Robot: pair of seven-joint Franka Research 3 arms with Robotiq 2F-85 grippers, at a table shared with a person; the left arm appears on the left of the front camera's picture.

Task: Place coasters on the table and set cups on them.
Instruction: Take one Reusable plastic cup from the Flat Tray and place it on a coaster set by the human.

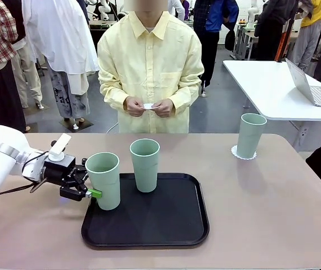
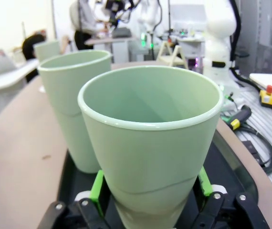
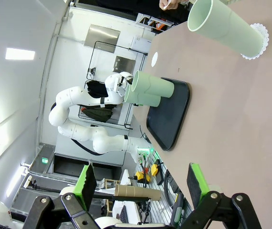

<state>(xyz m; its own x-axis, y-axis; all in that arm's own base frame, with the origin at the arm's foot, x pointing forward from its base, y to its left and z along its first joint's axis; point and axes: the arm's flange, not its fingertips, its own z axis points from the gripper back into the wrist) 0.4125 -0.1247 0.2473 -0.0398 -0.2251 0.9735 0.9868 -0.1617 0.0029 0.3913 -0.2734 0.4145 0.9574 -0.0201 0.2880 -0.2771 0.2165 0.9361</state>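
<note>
Left gripper (image 2: 150, 188) is clamped on the near cup (image 1: 104, 180) at the tray (image 1: 172, 225)'s left edge. Right gripper (image 3: 138, 183) is wide open, empty. Next: lift it onto a coaster (image 1: 149, 106), probably the white one on the table left of the tray, hard to tell.

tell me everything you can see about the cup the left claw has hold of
The cup is a tall, pale mint-green tumbler. It looks like smooth plastic, has no handle, and shows a rounded rim and a faint line round its lower part. It is empty and upright, at the left edge of the black tray. The left claw is shut on its lower half, with a green pad on each side.
</note>
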